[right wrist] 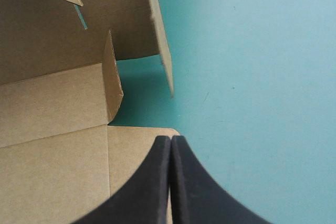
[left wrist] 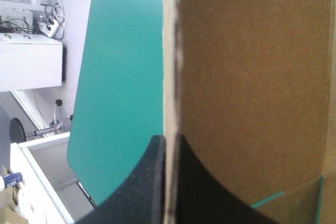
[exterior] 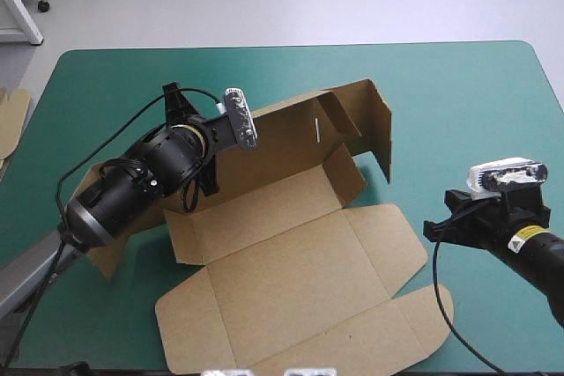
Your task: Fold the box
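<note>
The brown box point(exterior: 291, 270) lies near the table's front, its base and front flaps flat and its far wall point(exterior: 291, 134) standing up, with a side wall point(exterior: 381, 125) raised at the right. My left gripper point(exterior: 209, 172) is shut on the left end of that standing wall. In the left wrist view the board point(left wrist: 252, 77) runs edge-on between the black fingers point(left wrist: 152, 182). My right gripper point(exterior: 434, 228) is shut and holds nothing. It hovers at the right edge of the flat flap, its tip point(right wrist: 171, 139) over the flap's rounded corner point(right wrist: 136, 140).
An edge of more brown board point(exterior: 11, 116) shows at the table's left edge. Bare teal-green cover point(exterior: 467, 103) lies right of the box and beyond it.
</note>
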Motion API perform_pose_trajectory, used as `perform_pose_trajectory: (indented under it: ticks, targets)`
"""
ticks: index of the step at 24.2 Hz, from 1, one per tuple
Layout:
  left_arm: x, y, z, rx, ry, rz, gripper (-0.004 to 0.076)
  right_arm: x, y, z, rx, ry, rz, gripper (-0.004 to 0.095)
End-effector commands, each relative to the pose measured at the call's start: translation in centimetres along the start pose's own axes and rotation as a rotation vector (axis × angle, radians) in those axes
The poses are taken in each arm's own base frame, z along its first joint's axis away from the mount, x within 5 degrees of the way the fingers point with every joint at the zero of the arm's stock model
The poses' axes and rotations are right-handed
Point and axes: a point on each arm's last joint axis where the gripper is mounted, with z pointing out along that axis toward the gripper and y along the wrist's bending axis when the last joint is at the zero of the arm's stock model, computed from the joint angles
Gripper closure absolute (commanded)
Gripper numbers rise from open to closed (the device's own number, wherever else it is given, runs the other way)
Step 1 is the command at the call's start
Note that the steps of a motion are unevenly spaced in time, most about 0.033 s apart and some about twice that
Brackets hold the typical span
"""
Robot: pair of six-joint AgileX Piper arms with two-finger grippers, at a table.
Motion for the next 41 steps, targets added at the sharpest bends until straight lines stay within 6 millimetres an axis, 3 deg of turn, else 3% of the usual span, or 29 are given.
perform_pose_trajectory:
  ticks: [1, 10, 15, 24, 31, 35, 41]
  targets:
    - [-0.2, 1.3, -1.7, -0.109, -0.097, -0.018, 0.0738, -1.7, 0.2, -0.8, -0.007, -0.105, -0.002, 0.094]
    - [-1.0, -2.1, -0.5, -0.003, -0.109, -0.034, 0.0738, -1.7, 0.2, -0.8, -0.008, -0.098, -0.002, 0.094]
    - [-2.2, -2.5, -1.1, -0.036, -0.187, 0.042, 0.0738, -1.7, 0.2, -0.8, -0.008, -0.098, -0.002, 0.094]
    - [-3.7, -1.4, -1.5, -0.203, -0.32, 0.155, 0.0738, -1.7, 0.2, -0.8, -0.008, -0.096, 0.006, 0.094]
    - [-3.5, -1.4, -0.7, -0.217, -0.312, 0.16, 0.0738, -1.7, 0.3, -0.8, -0.015, -0.1, 0.015, 0.094]
    - [-2.6, -3.5, 0.9, -0.162, -0.273, 0.197, 0.0738, -1.8, 0.3, -0.8, -0.016, -0.104, 0.016, 0.094]
    - [-1.3, -4.0, 0.5, -0.135, -0.247, 0.147, 0.0738, -1.8, 0.3, -0.8, -0.022, -0.105, 0.023, 0.094]
